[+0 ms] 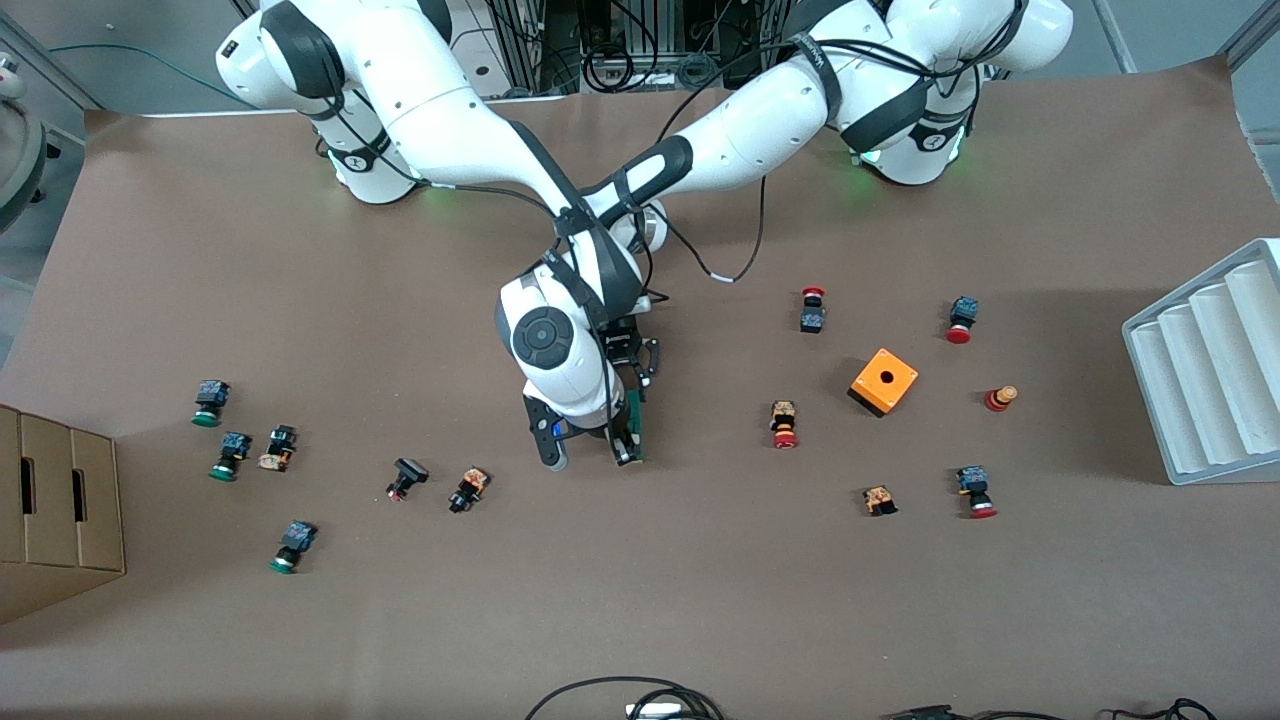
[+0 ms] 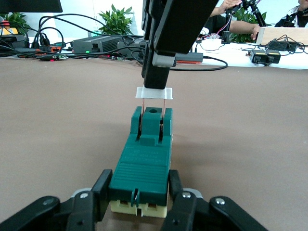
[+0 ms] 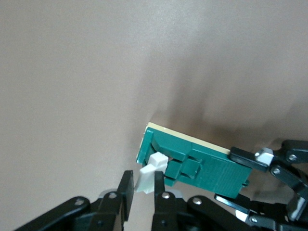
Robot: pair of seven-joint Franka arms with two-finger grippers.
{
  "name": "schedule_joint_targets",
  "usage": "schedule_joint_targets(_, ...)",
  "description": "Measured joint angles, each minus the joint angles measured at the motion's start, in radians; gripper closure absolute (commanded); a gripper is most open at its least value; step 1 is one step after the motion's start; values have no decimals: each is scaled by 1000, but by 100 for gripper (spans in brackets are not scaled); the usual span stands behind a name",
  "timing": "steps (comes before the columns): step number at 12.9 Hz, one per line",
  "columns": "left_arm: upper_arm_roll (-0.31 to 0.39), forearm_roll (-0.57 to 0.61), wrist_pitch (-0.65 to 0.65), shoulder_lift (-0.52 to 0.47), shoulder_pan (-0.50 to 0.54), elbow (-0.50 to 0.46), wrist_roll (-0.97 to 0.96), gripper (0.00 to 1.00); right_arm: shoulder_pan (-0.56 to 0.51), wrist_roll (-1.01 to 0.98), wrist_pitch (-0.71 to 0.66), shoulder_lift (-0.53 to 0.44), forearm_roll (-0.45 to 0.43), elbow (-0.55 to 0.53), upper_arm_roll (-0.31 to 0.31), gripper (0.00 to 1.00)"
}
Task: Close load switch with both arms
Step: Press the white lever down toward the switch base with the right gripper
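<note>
The load switch (image 1: 634,414), a narrow green block on a cream base, lies on the brown table at its middle. My left gripper (image 2: 139,186) is shut on the sides of one end of the switch (image 2: 144,154). My right gripper (image 3: 143,185) is shut on the white tab (image 3: 150,171) at the switch's other end (image 3: 207,166). In the left wrist view the white tab (image 2: 154,93) stands raised on two thin metal blades above the green body, held from above by the right gripper (image 2: 155,83). In the front view both grippers meet over the switch, the left gripper (image 1: 640,372) and the right gripper (image 1: 625,450).
An orange box with a hole (image 1: 884,380) and several red-capped push buttons (image 1: 783,424) lie toward the left arm's end. Green-capped buttons (image 1: 209,402) lie toward the right arm's end. A grey ridged tray (image 1: 1210,370) and a cardboard box (image 1: 55,510) stand at the table's ends.
</note>
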Motion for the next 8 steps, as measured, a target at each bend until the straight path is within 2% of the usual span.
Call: schedule_joint_targets(8,0,0,0,0,0,0,15,46,-31,-15,2,62,0,63,0,77)
